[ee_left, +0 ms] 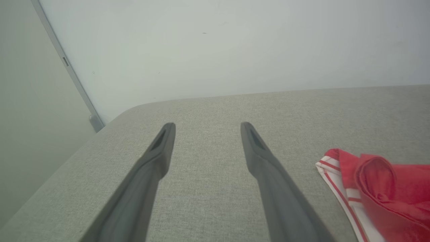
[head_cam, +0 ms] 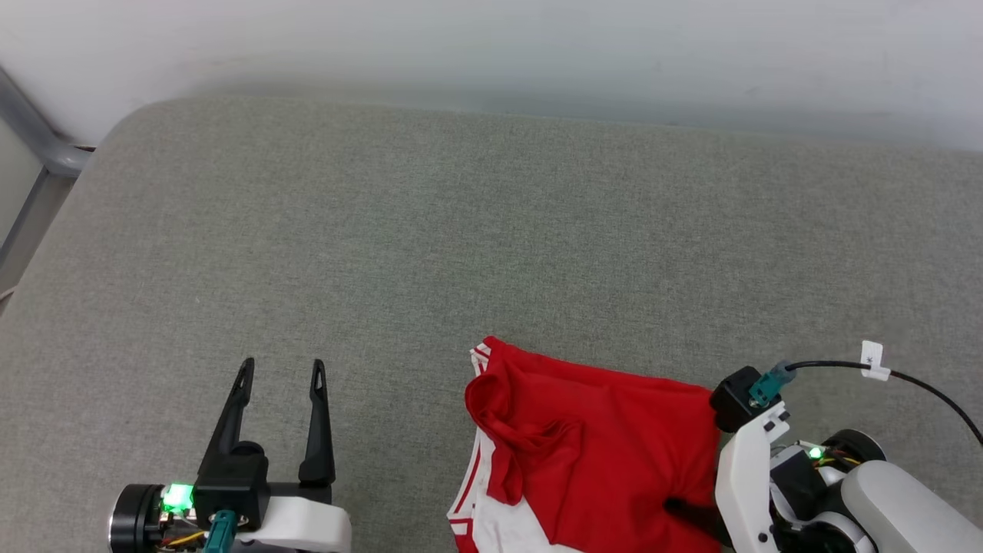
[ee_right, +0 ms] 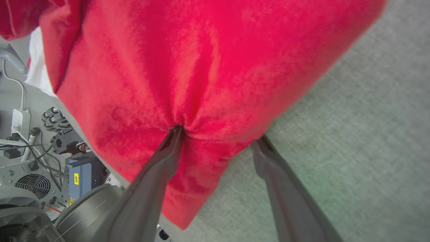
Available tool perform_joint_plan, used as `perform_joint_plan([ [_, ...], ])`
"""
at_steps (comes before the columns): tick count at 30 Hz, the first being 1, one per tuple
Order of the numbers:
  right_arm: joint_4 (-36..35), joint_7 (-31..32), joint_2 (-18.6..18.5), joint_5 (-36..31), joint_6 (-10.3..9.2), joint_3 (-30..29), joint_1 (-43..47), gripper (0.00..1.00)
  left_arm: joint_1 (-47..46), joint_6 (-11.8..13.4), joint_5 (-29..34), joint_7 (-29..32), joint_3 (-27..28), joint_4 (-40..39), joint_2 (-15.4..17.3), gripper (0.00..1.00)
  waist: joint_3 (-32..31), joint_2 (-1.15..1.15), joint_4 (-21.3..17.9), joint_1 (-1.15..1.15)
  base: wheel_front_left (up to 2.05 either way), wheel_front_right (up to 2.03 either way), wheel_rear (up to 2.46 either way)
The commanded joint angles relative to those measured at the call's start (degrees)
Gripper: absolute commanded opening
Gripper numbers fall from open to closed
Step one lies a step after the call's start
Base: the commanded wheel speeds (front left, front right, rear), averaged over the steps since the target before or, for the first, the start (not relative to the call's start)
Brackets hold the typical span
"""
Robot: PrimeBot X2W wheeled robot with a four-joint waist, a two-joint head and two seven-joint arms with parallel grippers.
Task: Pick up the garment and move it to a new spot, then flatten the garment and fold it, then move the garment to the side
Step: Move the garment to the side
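The garment (head_cam: pixel 607 445) is a red shirt with white striped trim, lying bunched and folded over at the near right edge of the grey cushioned surface (head_cam: pixel 430 230); its lettering is hidden. My right gripper (head_cam: pixel 691 513) is at the garment's near right part. In the right wrist view, the garment (ee_right: pixel 201 67) is in close-up and the right gripper (ee_right: pixel 220 134) is open: one fingertip (ee_right: pixel 176 132) presses into the puckered red cloth, the other sits at the cloth's edge. My left gripper (head_cam: pixel 282 372) stands open and empty left of the garment (ee_left: pixel 386 191), with its fingers apart in the left wrist view (ee_left: pixel 206 127).
A pale wall runs behind the surface and a grey metal frame (head_cam: pixel 46 153) stands at the far left. A black cable with a white tag (head_cam: pixel 874 359) leads off my right wrist. Past the near edge, electronics and cables (ee_right: pixel 37 148) sit on the floor.
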Motion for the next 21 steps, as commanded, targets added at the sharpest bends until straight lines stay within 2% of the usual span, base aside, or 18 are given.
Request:
perform_joint_plan([
  [1, 1.6, 0.6, 1.1, 0.0, -0.04, 2.3, 1.6, 1.00, -0.8, 0.2, 0.2, -0.3, 0.0, -0.2, -0.3, 1.00, 0.7, 0.00, 0.2, 0.00, 0.00, 0.00, 0.00],
  [9, 5.1, -2.4, 1.6, 0.3, -0.04, 4.9, 0.9, 1.00, -1.5, 0.3, 0.2, -0.3, -0.2, 0.1, -0.5, 1.00, 1.5, 0.00, 0.4, 0.00, 0.00, 0.00, 0.00],
  [10, 5.3, -3.3, 1.5, 0.3, -0.05, 5.1, 0.4, 0.40, -1.4, 0.3, 0.2, -0.3, -0.1, 0.2, -0.5, 1.00, 1.4, 0.00, 0.3, 0.00, 0.00, 0.00, 0.00],
  [11, 5.3, -4.2, 1.4, 0.2, -0.07, 5.2, 0.1, 0.00, -1.2, 0.3, 0.2, -0.3, -0.1, 0.2, -0.5, 1.00, 1.3, 0.00, 0.3, 0.00, 0.00, 0.00, 0.00],
  [21, 3.7, -12.8, -0.9, 0.0, -0.09, 5.3, -4.4, 0.00, -0.4, 0.0, 0.1, -0.3, -0.3, 0.7, -0.5, 1.00, -0.1, 0.00, -0.6, 0.00, 0.00, 0.00, 0.00],
])
